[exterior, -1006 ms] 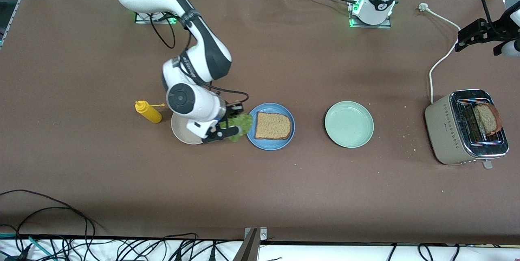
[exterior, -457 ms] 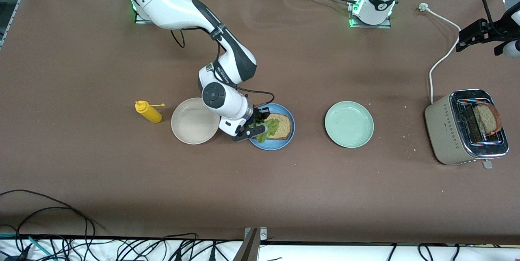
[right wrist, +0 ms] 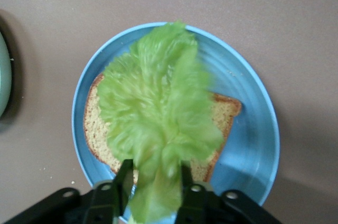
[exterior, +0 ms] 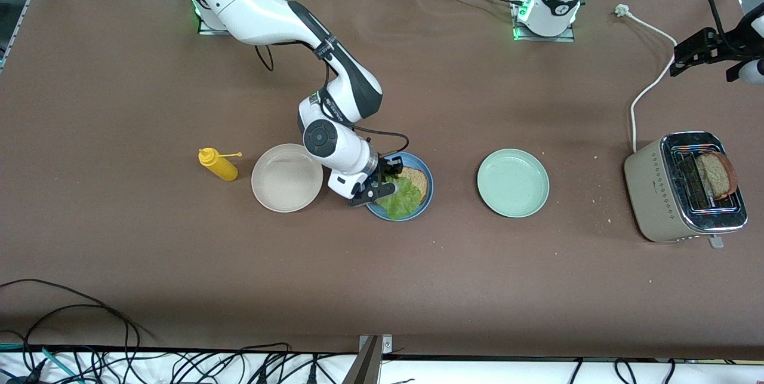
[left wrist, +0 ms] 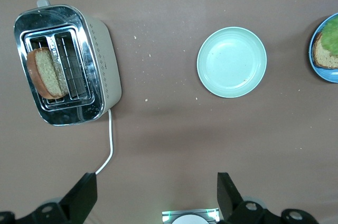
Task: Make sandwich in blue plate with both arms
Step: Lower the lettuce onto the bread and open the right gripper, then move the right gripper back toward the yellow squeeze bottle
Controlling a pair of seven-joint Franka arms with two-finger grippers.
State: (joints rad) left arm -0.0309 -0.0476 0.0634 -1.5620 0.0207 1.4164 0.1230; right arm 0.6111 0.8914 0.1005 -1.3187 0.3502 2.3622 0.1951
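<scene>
The blue plate (exterior: 427,196) (right wrist: 253,129) sits mid-table with one brown bread slice (exterior: 419,179) (right wrist: 224,110) on it. A crinkled green lettuce leaf (exterior: 403,199) (right wrist: 158,108) lies spread over that slice. My right gripper (exterior: 379,184) (right wrist: 156,168) hangs low over the plate's rim, open, and the leaf's stalk end lies between its fingers. A second bread slice (exterior: 716,174) (left wrist: 45,73) stands in the toaster (exterior: 668,193) (left wrist: 100,60). Up above the table near the toaster's cable, my left gripper (exterior: 677,57) (left wrist: 156,189) waits open and holds nothing.
A pale green plate (exterior: 512,183) (left wrist: 231,63) lies between the blue plate and the toaster. A beige plate (exterior: 286,178) and a yellow squeeze bottle (exterior: 218,164) stand toward the right arm's end. The toaster's white cable (exterior: 647,88) runs toward the left arm's base.
My right gripper carried the lettuce from over the beige plate to the blue plate, its fingers parted, and the leaf now lies over the bread. The left arm has not moved.
</scene>
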